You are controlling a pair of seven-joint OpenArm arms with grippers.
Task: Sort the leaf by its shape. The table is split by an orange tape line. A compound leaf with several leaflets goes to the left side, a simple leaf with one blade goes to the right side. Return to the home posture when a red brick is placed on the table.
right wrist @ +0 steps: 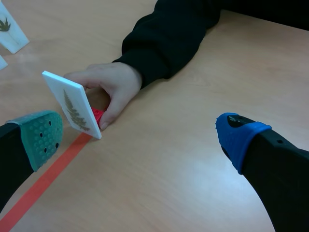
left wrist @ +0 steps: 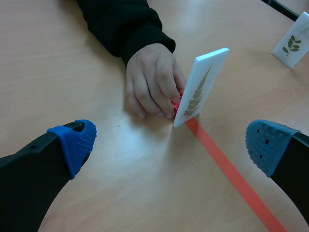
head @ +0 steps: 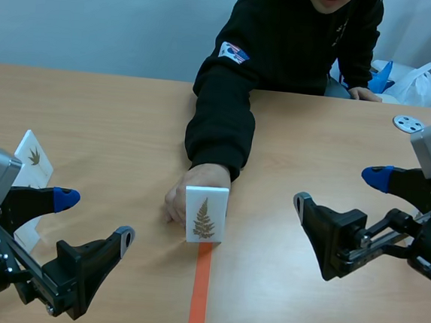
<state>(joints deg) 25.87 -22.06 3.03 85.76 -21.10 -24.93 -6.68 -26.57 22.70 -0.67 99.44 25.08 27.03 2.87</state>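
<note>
The fern card (head: pixel 205 215), held by a hand (head: pixel 184 196), is not yet sorted; the left end effector (head: pixel 95 217) and right end effector (head: pixel 339 189) are spread apart.

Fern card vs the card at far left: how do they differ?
Leaf: the fern card shows a feathery frond of many leaflets; the left card a single lobed leaf.
Place: the fern card stands at the tape end, mid-table; the left card sits on the left side.
Contact: a hand is at the fern card's back; no hand is on the left card.
Both are white cards.
</note>
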